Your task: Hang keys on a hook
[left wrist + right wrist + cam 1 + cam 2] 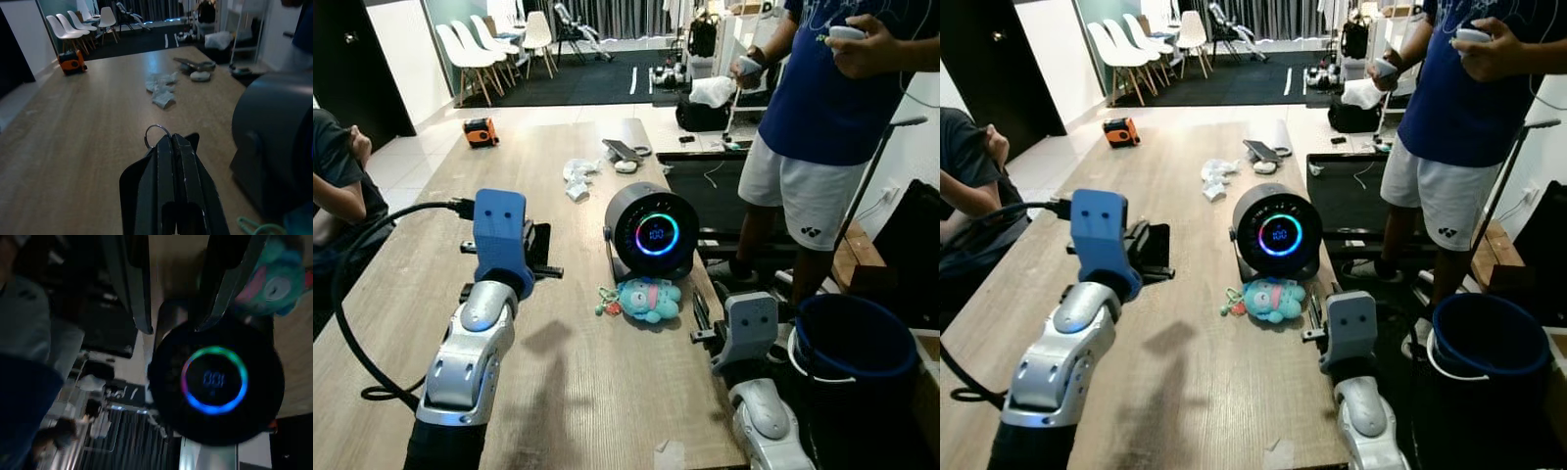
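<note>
The left tool (172, 147) is pressed together on a key ring (156, 133), raised above the wooden surface (558, 343) at left of centre, presumably for carrying. The right tool (178, 284), spread, is aimed at the round speaker (652, 233).

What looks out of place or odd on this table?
A crumpled tissue lies loose mid-table, and a teal plush lies on its side against the round speaker. The left claw is shut with a key ring poking past its tip. No hook is visible.
</note>
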Available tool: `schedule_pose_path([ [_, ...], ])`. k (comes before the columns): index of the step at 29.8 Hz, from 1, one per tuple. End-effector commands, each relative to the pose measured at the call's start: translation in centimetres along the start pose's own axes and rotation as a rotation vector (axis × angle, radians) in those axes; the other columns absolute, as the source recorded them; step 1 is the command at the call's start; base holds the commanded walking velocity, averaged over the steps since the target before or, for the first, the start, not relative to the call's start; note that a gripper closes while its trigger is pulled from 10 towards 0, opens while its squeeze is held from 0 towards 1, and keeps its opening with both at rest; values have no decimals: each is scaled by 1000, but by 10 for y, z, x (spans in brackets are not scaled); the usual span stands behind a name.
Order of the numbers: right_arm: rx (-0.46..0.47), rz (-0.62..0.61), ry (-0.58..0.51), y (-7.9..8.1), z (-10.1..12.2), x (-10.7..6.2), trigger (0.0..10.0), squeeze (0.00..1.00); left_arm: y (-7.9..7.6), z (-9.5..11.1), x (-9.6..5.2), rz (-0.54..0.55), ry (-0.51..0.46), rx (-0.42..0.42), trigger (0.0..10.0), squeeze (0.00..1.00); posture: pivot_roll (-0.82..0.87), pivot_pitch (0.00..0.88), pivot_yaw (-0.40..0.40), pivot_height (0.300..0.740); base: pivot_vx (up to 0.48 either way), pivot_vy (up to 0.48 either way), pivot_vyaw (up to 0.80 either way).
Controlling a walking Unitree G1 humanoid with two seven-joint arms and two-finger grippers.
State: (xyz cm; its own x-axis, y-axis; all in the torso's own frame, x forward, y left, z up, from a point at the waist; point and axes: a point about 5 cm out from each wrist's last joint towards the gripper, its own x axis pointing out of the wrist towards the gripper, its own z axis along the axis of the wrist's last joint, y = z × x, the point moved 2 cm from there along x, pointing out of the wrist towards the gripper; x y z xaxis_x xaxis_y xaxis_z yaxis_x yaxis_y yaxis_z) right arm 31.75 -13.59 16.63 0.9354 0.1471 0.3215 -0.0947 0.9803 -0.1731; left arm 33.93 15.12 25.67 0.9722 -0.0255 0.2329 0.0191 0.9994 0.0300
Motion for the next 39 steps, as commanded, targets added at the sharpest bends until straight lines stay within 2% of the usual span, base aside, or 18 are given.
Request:
schedule_pose_path([
  [1, -2, 25, 8, 2, 0, 3, 10000, 0, 1, 0, 0, 23, -7, -29, 10000, 0, 2, 112, 10, 740, 0, 0, 0],
  [7, -8, 65, 7, 4, 1, 6, 10000, 0, 1, 1, -2, 56, -18, -54, 10000, 0, 6, 112, -36, 740, 0, 0, 0],
  [13, -6, 90, 3, 7, 3, 10, 10000, 0, 2, 2, -5, 71, -29, -48, 10000, 0, 17, 114, -51, 740, 0, 0, 0],
  [25, -5, 119, 2, 18, 1, 12, 10000, 0, 7, -2, -9, 89, -15, -4, 10000, 0, 56, 115, -36, 740, 0, 0, 0],
  [30, 2, 117, 3, 20, 0, 12, 10000, 0, 7, -1, -9, 89, -18, -12, 10000, 0, 61, 115, -29, 740, 0, 0, 0],
  [39, 10, 112, 7, 23, -2, 11, 10000, 0, 8, 0, -9, 88, -20, 24, 10000, 0, 72, 118, -18, 740, 0, 0, 0],
])
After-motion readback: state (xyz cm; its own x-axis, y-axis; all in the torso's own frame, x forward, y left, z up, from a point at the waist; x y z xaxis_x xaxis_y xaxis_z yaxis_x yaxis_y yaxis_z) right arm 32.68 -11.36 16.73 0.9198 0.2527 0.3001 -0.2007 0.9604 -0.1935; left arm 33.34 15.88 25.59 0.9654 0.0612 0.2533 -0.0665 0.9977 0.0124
